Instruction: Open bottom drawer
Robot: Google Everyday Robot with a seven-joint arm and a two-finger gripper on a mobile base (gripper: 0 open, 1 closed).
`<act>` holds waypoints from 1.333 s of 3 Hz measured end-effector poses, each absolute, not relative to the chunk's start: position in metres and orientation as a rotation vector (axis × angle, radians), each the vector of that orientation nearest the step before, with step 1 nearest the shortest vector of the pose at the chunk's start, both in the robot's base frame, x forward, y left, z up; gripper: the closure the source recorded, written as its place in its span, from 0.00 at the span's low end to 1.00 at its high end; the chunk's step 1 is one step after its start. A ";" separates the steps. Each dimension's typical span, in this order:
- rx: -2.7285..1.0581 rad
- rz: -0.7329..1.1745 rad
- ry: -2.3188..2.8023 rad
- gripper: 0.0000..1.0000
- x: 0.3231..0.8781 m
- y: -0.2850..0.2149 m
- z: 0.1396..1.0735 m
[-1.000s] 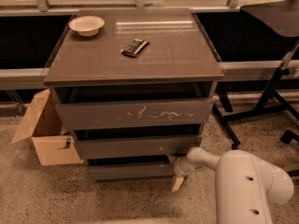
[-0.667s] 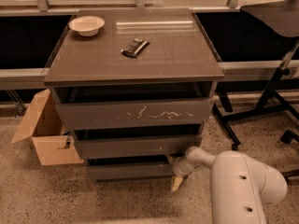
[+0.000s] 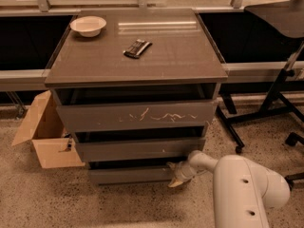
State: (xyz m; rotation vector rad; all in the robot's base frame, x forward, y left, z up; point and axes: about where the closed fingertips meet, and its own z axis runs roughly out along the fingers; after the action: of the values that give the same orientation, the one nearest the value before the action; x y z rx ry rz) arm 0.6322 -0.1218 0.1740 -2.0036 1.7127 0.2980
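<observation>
The dark grey-brown cabinet point(image 3: 137, 56) has three handleless drawers. The bottom drawer point(image 3: 128, 175) is the smallest and plainest, just above the floor, with a dark gap above its front. Above it sit the mid-sized drawer point(image 3: 137, 148) and the tall scratched top drawer point(image 3: 137, 115). My gripper point(image 3: 176, 175) comes from the white arm point(image 3: 247, 189) at the lower right and is at the right end of the bottom drawer's front, near its top edge.
A white bowl point(image 3: 88, 25) and a dark flat object point(image 3: 137, 48) lie on the cabinet top. An open cardboard box point(image 3: 45, 132) stands on the floor to the left. A black chair base point(image 3: 266, 103) stands to the right.
The view has not shifted. The arm's large white link has moved left and nearer; the gripper stays at the bottom drawer's right end. The drawers look unchanged.
</observation>
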 end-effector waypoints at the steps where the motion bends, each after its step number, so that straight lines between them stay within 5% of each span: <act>1: -2.013 0.335 1.689 0.70 0.621 -0.116 0.173; 2: -2.013 0.335 1.689 0.92 0.621 -0.116 0.182; 3: -2.013 0.335 1.689 1.00 0.621 -0.116 0.190; 4: -2.013 0.335 1.689 0.81 0.621 -0.116 0.190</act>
State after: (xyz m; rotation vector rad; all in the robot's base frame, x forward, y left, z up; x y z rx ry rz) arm 0.6212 -0.1158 0.1899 -2.0132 1.6893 0.3354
